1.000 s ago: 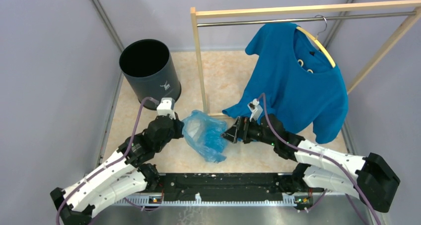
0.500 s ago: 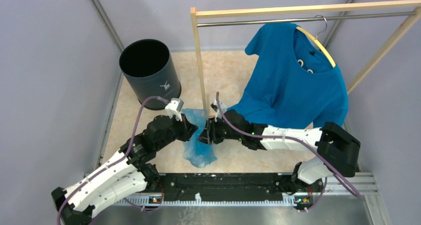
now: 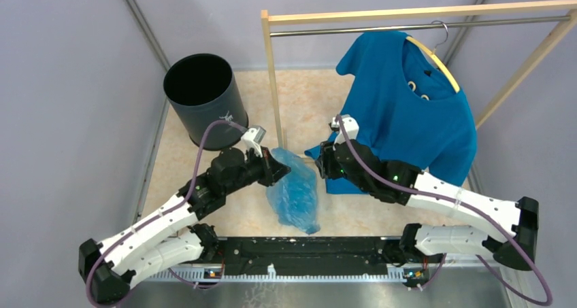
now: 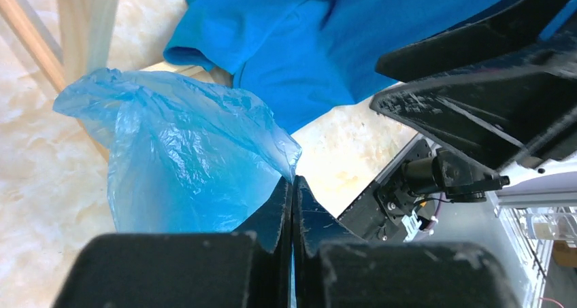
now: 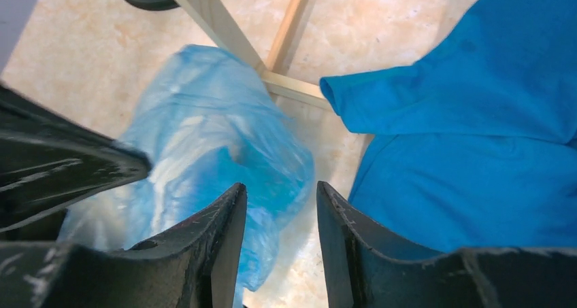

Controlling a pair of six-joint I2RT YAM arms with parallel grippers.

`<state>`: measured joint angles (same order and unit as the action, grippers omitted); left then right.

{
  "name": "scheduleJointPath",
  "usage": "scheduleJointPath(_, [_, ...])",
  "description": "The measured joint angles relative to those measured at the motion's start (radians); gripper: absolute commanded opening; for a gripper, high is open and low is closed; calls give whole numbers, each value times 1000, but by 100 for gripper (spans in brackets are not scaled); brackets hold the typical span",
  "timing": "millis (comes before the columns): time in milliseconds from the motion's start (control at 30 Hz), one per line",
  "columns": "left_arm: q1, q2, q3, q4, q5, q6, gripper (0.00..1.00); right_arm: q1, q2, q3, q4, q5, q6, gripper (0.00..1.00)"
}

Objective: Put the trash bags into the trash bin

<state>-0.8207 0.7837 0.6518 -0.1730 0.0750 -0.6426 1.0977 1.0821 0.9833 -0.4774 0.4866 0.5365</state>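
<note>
The light-blue crinkly trash bag (image 3: 294,194) hangs off the floor from its top corner, pinched in my left gripper (image 3: 277,166), which is shut on it. In the left wrist view the bag (image 4: 184,158) spreads out to the left of the shut jaws of the left gripper (image 4: 292,181). My right gripper (image 3: 322,166) hovers just right of the bag, jaws partly open and holding nothing. In the right wrist view the bag (image 5: 211,138) lies beyond the right gripper (image 5: 280,190). The black trash bin (image 3: 204,100) stands upright at the back left, apart from both grippers.
A wooden clothes rack stands behind the bag, its post (image 3: 274,83) and foot bar (image 5: 289,87) close to it. A blue T-shirt (image 3: 408,117) on a hanger droops to the floor beside my right gripper. Grey walls close in both sides.
My left gripper has carried the bag up and to the right. The right gripper reached to the bag, then drew back to the right, its jaws narrower than a second ago.
</note>
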Motion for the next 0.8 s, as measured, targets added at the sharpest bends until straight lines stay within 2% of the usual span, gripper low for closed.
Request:
scheduleJointPath(67, [0, 40, 1, 21, 20, -13, 0, 0, -21, -18, 24, -25, 2, 73])
scheduleJointPath(133, [0, 71, 9, 24, 38, -18, 0, 0, -40, -74, 85, -57, 18, 83])
scheduleJointPath(333, [0, 51, 53, 16, 37, -11, 0, 0, -61, -356, 278, -127, 154, 88])
scheduleJointPath(467, [0, -17, 53, 14, 29, -12, 0, 0, -53, -495, 436, -175, 254, 86])
scheduleJointPath(533, [0, -40, 51, 14, 29, -14, 0, 0, -11, -502, 513, -209, 276, 83])
scheduleJointPath(633, [0, -51, 51, 14, 31, -16, 0, 0, 87, -496, 652, -276, 300, 70])
scheduleJointPath(733, [0, -50, 48, 16, 41, -24, 0, 0, 194, -497, 821, -360, 336, 45])
scheduleJointPath(800, [0, -45, 45, 23, 53, -34, 0, 0, 247, -502, 945, -405, 364, 19])
